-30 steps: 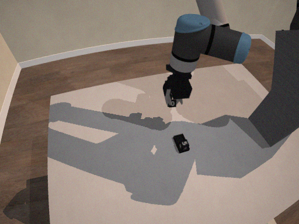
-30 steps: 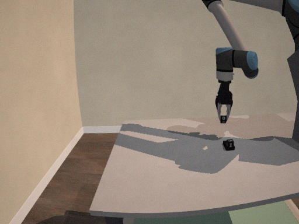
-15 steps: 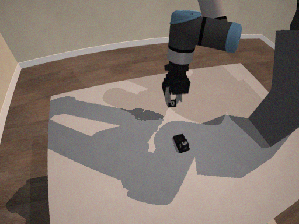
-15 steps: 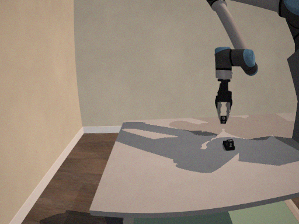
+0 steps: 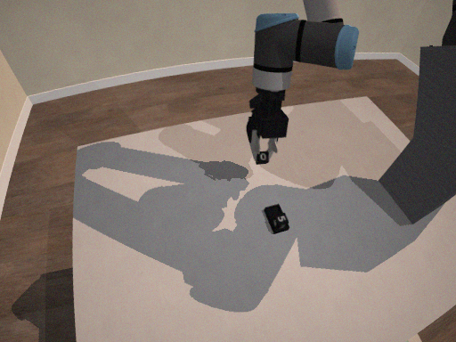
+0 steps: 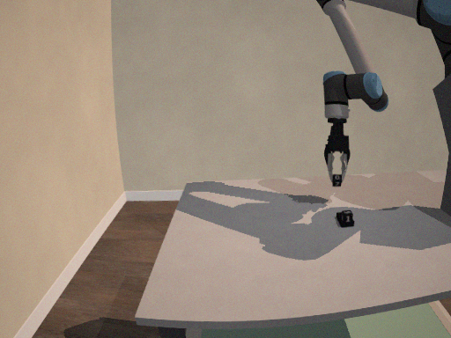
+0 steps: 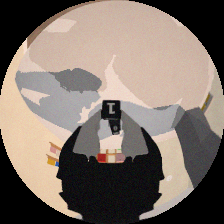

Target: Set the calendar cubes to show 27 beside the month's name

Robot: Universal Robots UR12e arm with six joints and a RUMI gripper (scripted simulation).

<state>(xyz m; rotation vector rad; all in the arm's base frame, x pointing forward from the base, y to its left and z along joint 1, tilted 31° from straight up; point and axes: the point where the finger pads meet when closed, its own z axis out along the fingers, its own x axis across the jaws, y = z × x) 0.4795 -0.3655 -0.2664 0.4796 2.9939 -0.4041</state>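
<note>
One cube (image 5: 262, 158) (image 6: 336, 180) (image 7: 111, 109) was clamped between the jaws (image 5: 264, 153) (image 6: 336, 176) of my gripper, held up off the tabletop (image 5: 147, 285) (image 6: 247, 286) (image 7: 135, 55). From the top view I read a 0 on its upper face; the wrist view gave me a 1, upside down, on another side. Exterior view: a second digit under the 0, too small to name. Second cube, with the tray: a dark cluster (image 5: 276, 218) (image 6: 345, 218) (image 7: 114, 126) on the tabletop, in shadow, nearer the exterior camera than the held cube. Its top face showed a 5, turned sideways; a 1 faced the exterior camera. Where cube ended and tray began, I could not tell.

The pincer (image 5: 264, 150) (image 6: 337, 173) (image 7: 111, 110) has swung more upright, turning its black cube (image 5: 263, 158) (image 6: 336, 180) (image 7: 111, 108) along.
</note>
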